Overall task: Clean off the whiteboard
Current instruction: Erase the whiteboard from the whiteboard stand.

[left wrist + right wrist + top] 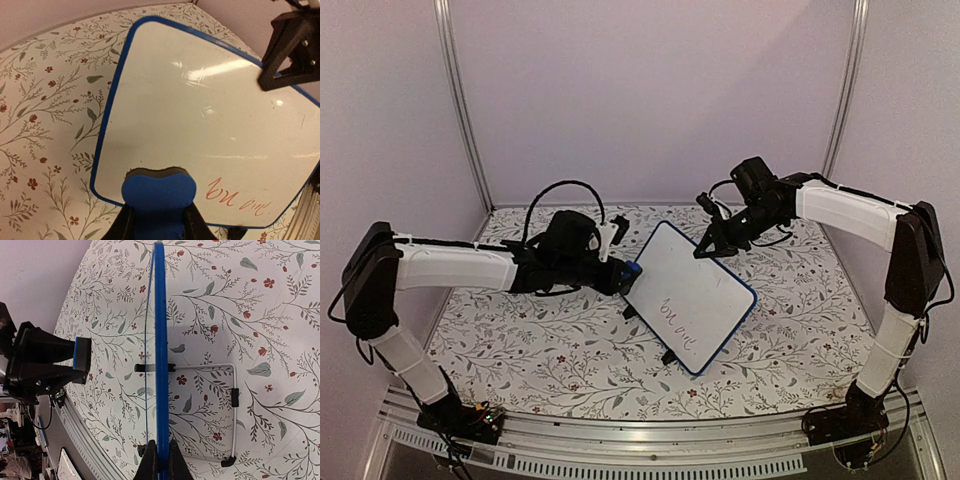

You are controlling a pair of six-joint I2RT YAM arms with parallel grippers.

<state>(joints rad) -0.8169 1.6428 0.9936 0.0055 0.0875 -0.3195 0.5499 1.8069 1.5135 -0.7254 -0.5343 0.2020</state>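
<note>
While the right gripper (712,245) clamps the far edge of the whiteboard (692,295), the board stands mid-table on its wire stand (233,400), probably braced this way against wiping pressure. The left gripper (623,275) is closed on the blue eraser (157,192), positioned at the board's left edge. Reddish writing (235,198) awaits clearing.

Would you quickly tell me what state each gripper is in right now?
Left gripper: shut on the blue eraser.
Right gripper: shut on the whiteboard, fingers clamping its blue frame edge.
</note>
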